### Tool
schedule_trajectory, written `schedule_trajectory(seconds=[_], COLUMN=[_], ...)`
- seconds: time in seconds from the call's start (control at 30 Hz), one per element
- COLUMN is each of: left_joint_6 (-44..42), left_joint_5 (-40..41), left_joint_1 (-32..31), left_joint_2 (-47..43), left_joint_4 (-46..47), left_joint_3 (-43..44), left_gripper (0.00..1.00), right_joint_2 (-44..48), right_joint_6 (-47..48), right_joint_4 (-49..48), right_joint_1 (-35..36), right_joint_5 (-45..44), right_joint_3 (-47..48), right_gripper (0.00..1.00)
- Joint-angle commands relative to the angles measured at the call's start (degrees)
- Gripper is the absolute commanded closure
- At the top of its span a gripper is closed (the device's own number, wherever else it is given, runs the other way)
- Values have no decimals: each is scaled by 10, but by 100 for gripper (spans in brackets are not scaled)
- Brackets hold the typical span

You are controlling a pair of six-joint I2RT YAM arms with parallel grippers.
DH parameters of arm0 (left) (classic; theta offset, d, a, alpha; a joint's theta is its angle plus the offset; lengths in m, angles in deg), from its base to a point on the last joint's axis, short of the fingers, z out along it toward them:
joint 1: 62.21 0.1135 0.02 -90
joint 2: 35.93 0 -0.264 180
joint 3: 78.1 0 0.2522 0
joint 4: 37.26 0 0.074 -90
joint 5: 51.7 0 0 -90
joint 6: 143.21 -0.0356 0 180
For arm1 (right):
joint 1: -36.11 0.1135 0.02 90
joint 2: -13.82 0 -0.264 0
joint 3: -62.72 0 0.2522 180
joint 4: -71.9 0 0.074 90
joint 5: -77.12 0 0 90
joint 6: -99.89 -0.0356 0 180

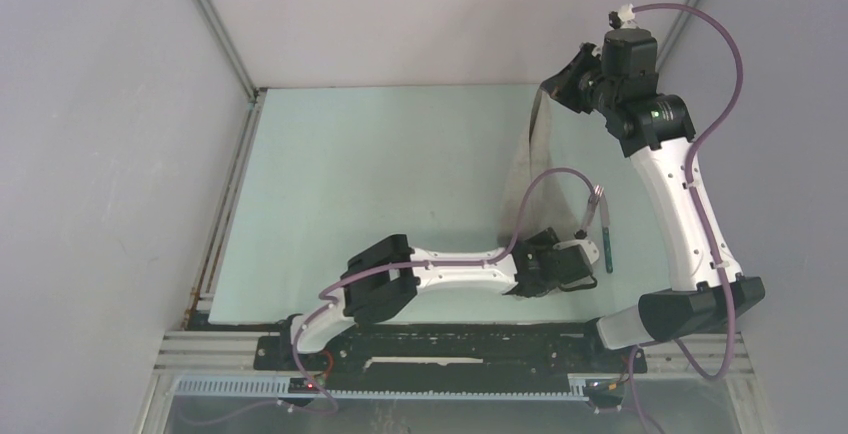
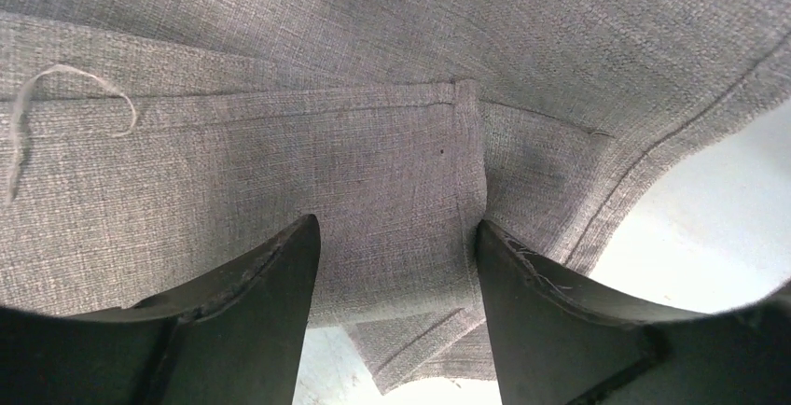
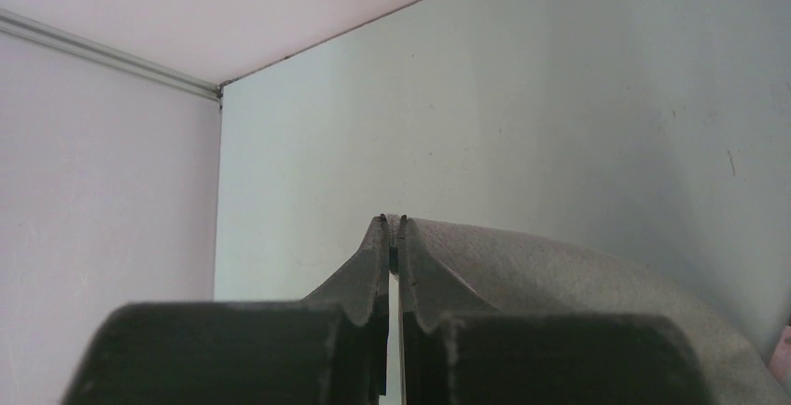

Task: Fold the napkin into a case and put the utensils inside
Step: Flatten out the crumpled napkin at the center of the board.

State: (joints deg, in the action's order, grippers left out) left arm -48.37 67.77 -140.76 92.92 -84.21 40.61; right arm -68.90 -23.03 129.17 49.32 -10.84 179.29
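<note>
Right gripper (image 3: 394, 230) clenched on napkin (image 1: 527, 159), lifted near far right corner. Left gripper (image 2: 396, 230) released, fingers straddling lower hem.

Taupe-grey napkin (image 2: 373, 172) (fine woven texture), pale mint table (image 1: 380, 174), dk teal utensil handle (image 1: 607, 251)

Napkin (image 2: 392, 97) up close: coarse woven cloth, matt grey, hems stitched, one loose thread. Left gripper (image 2: 396, 228) is matt black plastic; table (image 1: 380, 174) smooth and matt, fork (image 1: 603, 226) tines bright metal.
</note>
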Motion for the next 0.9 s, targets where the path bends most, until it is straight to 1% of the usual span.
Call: schedule_trajectory(seconds=[0.0,0.1,0.13,0.17,0.23,0.27,0.33,0.37,0.4,0.53,0.63,0.73,0.87], left_joint_6=[-16,-20,-21,-22,-26,-26,-23,-19,-15,-2,5,21,27], left_joint_5=[44,52,53,58,62,68,86,97,105,113,89,74,76], left_joint_1=[-2,-1,-1,-1,-1,-1,0,1,2,20,45,89,155], left_joint_2=[23,31,32,30,19,9,-34,-62,-94,-258,-386,-502,-646], left_joint_4=[-5,-9,-9,-7,-1,3,25,37,50,90,91,71,36], left_joint_3=[31,40,40,38,29,21,-9,-38,-63,-182,-251,-297,-315], left_gripper=[32,35,38,44,56,64,88,97,100,100,100,100,100], right_joint_2=[18,17,18,19,20,20,20,21,21,25,34,49,89], right_joint_6=[-4,-4,-3,-2,0,1,6,8,13,41,57,80,122], right_joint_4=[-21,-22,-22,-22,-21,-21,-18,-16,-13,10,20,28,45], right_joint_1=[3,5,6,7,9,10,10,10,9,-7,-29,-40,-40], right_joint_5=[5,5,4,3,-1,-3,-3,-3,-3,-2,7,26,35], right_joint_3=[0,0,-1,0,-1,-1,0,0,2,19,25,24,18], right_gripper=[100,100,100,100,100,100,100,100,100,100,100,100,100])
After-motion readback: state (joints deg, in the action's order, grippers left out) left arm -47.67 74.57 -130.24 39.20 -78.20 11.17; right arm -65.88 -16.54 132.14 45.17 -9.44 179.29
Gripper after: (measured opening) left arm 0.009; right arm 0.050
